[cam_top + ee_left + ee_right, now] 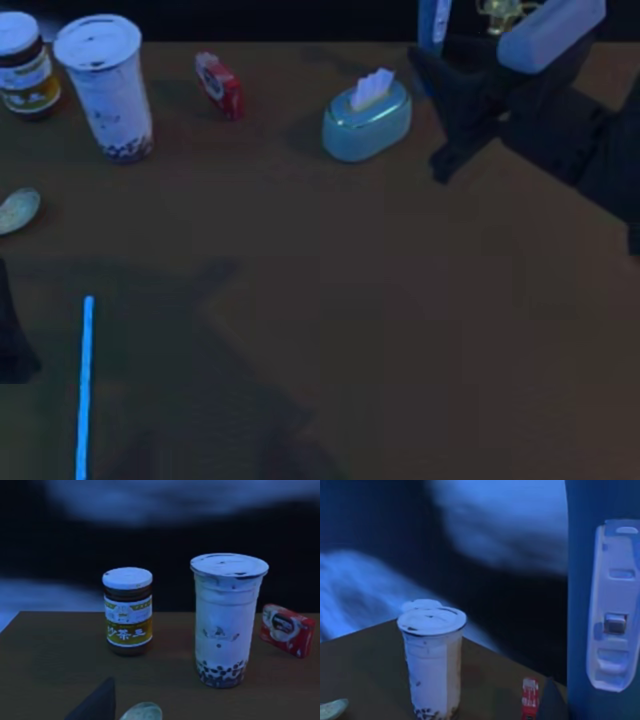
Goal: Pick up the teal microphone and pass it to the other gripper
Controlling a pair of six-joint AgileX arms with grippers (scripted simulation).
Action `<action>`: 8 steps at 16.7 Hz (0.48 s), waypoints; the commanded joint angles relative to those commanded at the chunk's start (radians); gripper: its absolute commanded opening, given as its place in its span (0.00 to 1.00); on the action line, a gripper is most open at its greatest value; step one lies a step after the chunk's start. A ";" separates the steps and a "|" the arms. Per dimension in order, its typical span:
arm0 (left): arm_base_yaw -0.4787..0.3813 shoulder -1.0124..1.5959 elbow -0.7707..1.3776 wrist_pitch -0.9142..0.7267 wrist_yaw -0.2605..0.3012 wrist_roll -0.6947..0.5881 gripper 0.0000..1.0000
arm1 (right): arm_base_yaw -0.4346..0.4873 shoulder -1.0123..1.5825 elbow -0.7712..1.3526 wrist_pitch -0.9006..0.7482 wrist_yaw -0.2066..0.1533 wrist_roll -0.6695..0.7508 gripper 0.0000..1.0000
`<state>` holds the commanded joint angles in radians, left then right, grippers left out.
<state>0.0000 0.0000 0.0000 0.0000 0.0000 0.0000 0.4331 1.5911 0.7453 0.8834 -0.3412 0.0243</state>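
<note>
The right hand (470, 105) is at the far right of the bench (400, 330), lifted, and its fingers are clamped on the microphone (602, 605). In the right wrist view the teal handle with its white switch stands upright, very close to the camera. The left hand (12, 335) waits at the left edge, and I cannot tell if its fingers are apart. I judge the pick is done; next comes carrying the microphone toward the middle so the left hand can meet it.
</note>
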 joint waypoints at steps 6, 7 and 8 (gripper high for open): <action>0.000 0.000 0.000 0.000 0.000 0.000 1.00 | 0.183 0.019 -0.025 0.134 0.179 0.013 0.00; 0.000 0.000 0.000 0.000 0.000 0.000 1.00 | 0.194 0.020 -0.027 0.143 0.190 0.014 0.00; 0.000 0.000 0.000 0.000 0.000 0.000 1.00 | 0.195 0.020 -0.027 0.144 0.192 0.014 0.00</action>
<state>0.0000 0.0000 0.0000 0.0000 0.0000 0.0000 0.6284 1.6108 0.7181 1.0275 -0.1495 0.0382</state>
